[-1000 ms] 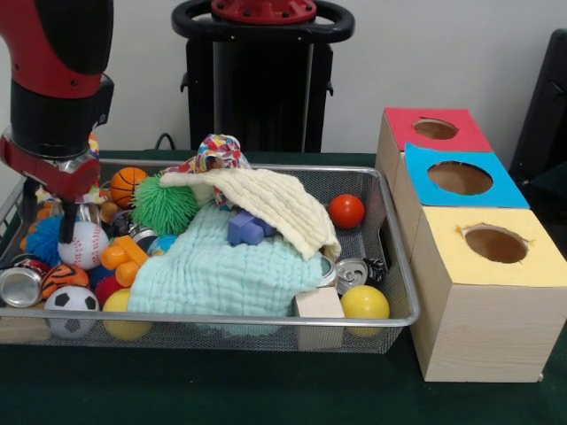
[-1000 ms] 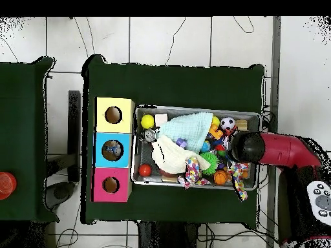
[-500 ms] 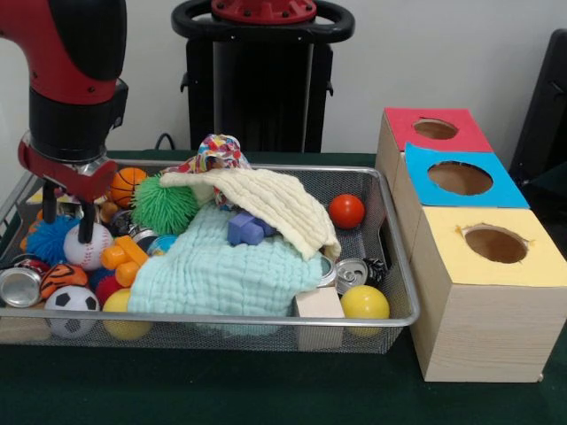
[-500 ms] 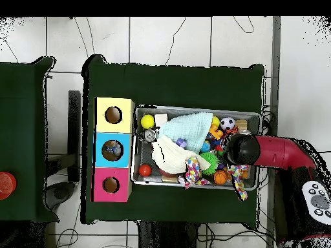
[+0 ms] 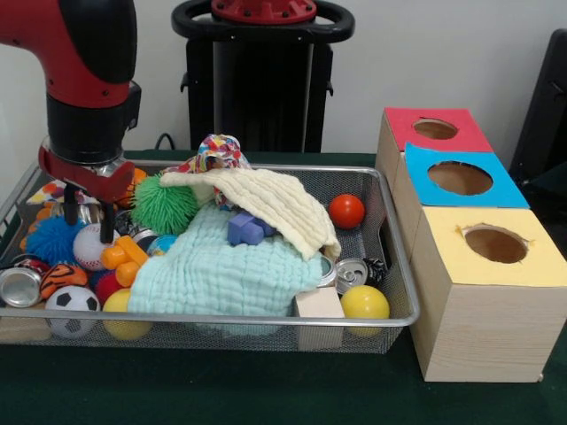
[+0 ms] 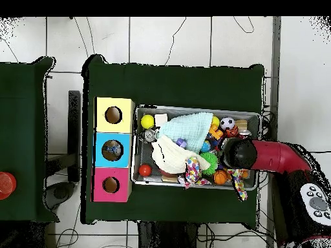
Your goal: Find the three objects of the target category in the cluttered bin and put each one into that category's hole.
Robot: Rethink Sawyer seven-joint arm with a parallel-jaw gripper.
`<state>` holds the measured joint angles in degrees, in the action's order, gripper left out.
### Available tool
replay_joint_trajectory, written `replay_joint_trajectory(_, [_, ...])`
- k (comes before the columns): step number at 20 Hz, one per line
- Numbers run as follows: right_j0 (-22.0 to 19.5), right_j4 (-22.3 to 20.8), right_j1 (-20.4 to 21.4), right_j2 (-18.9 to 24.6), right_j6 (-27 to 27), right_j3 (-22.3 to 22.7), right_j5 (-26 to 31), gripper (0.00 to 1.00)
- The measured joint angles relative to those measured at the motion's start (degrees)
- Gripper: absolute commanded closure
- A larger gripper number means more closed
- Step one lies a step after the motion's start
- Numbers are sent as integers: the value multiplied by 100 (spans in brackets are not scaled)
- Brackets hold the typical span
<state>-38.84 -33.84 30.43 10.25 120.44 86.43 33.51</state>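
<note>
1. The bin (image 5: 394, 266) is filled with clutter; balls are seen at its left end in the front view: a baseball (image 5: 89, 245), a blue spiky ball (image 5: 51, 237), a soccer ball (image 5: 73, 305) and a tiger-striped ball (image 5: 64, 277).
2. A red ball (image 5: 346, 211) and a yellow ball (image 5: 364, 303) are found at the right end, near a can (image 5: 351, 273).
3. The middle is covered by a mint cloth (image 5: 221, 270) and a cream cloth (image 5: 275, 204).
4. The gripper (image 5: 86, 226) is held over the baseball, jaws parted and empty, one finger (image 5: 106, 226) just beside it.
5. Three boxes stand beside the bin: red (image 5: 434, 130), blue (image 5: 461, 177), yellow (image 5: 496, 243).
</note>
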Motion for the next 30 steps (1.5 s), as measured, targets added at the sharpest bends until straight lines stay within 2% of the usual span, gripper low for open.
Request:
replay_joint_trajectory(12, [-52,40,-8,-3,0,456,-1286,0])
replay_joint_trajectory(14, [-51,80,-6,-15,0,458,-1319,0])
replay_joint_trajectory(22, [-51,775,-1,-48,0,460,-1307,0])
replay_joint_trajectory(30, [215,1421,147,-179,0,460,-700,0])
